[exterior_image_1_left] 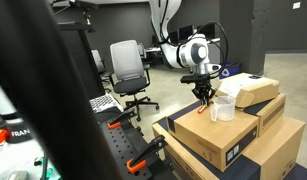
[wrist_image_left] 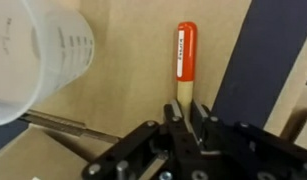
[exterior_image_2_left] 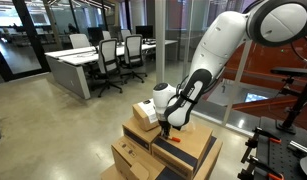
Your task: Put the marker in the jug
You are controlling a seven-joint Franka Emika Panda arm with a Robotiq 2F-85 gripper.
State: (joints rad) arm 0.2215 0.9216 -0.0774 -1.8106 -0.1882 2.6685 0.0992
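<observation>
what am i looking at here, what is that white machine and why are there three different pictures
The white machine is a robot arm with a two-fingered gripper at its tip. Two pictures come from cameras standing in the room, at different places. The third comes from a camera on the arm's wrist, looking along the gripper. The arm works over stacked cardboard boxes. On one of them stands a translucent plastic jug, seen close up in the wrist view. The gripper is shut on the middle of an orange-red marker. Whether the marker is lifted off the box, I cannot tell.
</observation>
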